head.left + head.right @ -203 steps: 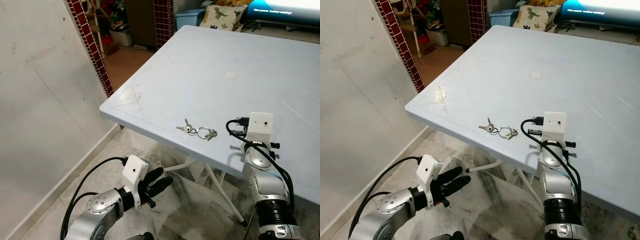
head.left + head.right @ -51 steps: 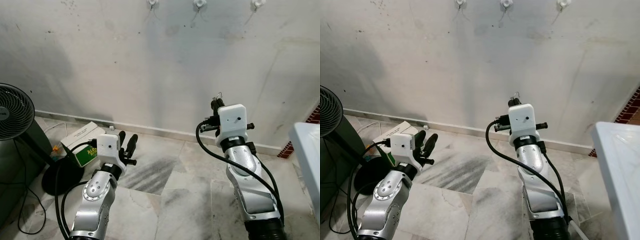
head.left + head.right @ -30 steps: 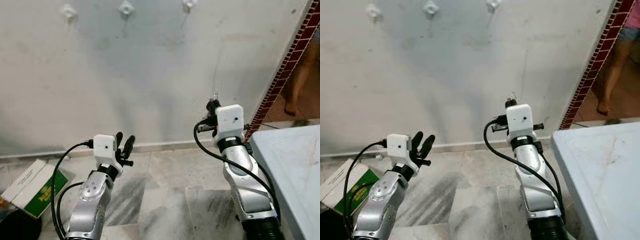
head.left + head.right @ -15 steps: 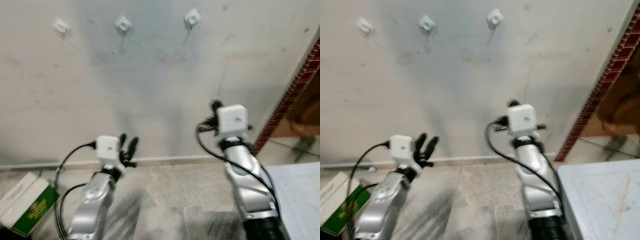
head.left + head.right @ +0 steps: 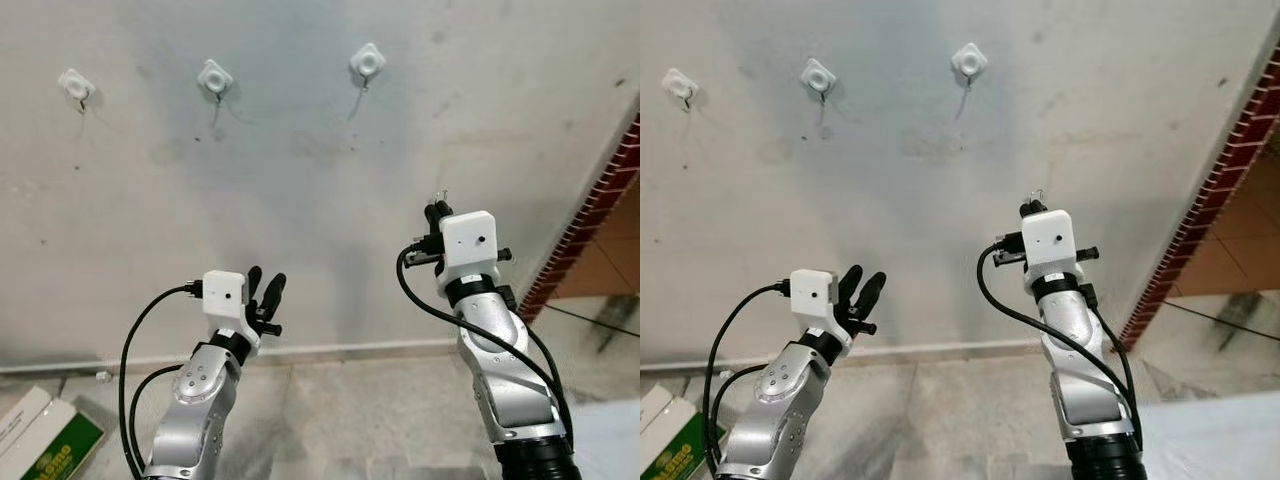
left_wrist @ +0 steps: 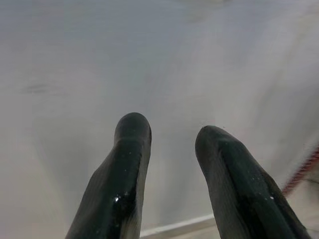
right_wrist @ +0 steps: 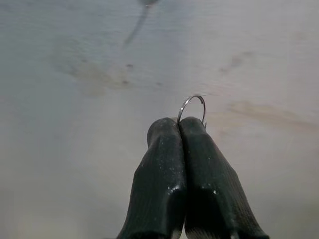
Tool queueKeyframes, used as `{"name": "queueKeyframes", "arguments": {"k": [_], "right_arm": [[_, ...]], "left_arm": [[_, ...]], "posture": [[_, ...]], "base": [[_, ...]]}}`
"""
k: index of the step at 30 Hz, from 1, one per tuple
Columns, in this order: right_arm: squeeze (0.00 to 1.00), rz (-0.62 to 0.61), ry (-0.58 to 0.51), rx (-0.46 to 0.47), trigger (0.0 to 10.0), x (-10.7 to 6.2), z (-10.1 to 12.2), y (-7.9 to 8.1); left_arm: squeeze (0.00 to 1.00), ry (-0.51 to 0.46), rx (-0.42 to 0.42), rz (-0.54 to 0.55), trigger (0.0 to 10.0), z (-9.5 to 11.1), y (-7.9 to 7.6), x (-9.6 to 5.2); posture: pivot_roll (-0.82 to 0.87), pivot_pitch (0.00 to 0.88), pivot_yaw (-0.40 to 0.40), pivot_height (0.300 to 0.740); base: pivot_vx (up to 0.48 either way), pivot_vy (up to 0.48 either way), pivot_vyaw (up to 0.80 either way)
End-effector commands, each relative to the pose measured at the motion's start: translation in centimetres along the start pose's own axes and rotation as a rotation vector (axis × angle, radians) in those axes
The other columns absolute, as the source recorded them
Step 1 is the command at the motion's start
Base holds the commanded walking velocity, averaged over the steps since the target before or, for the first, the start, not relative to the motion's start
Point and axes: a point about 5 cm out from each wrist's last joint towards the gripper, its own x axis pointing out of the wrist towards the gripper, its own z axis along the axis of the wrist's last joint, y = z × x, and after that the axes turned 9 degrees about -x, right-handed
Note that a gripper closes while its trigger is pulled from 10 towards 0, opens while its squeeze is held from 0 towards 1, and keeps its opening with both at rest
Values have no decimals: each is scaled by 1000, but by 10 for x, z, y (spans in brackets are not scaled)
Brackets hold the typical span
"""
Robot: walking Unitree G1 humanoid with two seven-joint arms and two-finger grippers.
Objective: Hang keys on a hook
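Silver key ring (image 7: pixel 192 105) pokes out between the tips of the right pincer (image 7: pixel 180 124), whose fingers are pressed tight together on it, raised in front of the pale wall (image 5: pixel 300 200). Up above sit three white hooks; the rightmost hook (image 5: pixel 368 61) is well above that pincer. Lower down, the left pincer (image 5: pixel 266 285) points at the wall, fingers spread, nothing between them.

Both arms were silver, jointed metal, each topped at the wrist by a white boxy camera housing (image 5: pixel 469 239) with a small dark lens, looped with black cables (image 5: pixel 428 305), and ended in a left gripper (image 5: pixel 268 287) and right gripper (image 5: pixel 435 211) of long, rounded, glossy black fingers (image 6: pixel 124 189).
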Motion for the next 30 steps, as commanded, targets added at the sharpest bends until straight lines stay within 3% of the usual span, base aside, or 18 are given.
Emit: {"name": "queueKeyframes", "arguments": {"k": [1, 10, 22, 30], "right_arm": [[0, 2, -10, -11, 10000, 0, 1, -2], [0, 14, -19, -22, 10000, 0, 2, 0], [0, 14, -18, -26, 10000, -1, 2, -1], [0, 12, -16, -33, 10000, -1, 1, -3]], "left_arm": [[0, -2, 18, 19, 10000, 0, 2, 0], [0, -13, 31, 23, 10000, 2, 1, 2], [0, -19, 11, 23, 10000, 2, -2, 3], [0, -19, -13, 11, 10000, 0, -3, 2]], "posture": [[-112, 71, 79, 740], [-110, 68, 75, 740], [-119, 72, 68, 740], [-122, 72, 65, 740]], "base": [[0, 0, 0], [0, 0, 92], [0, 0, 732], [0, 0, 0]]}}
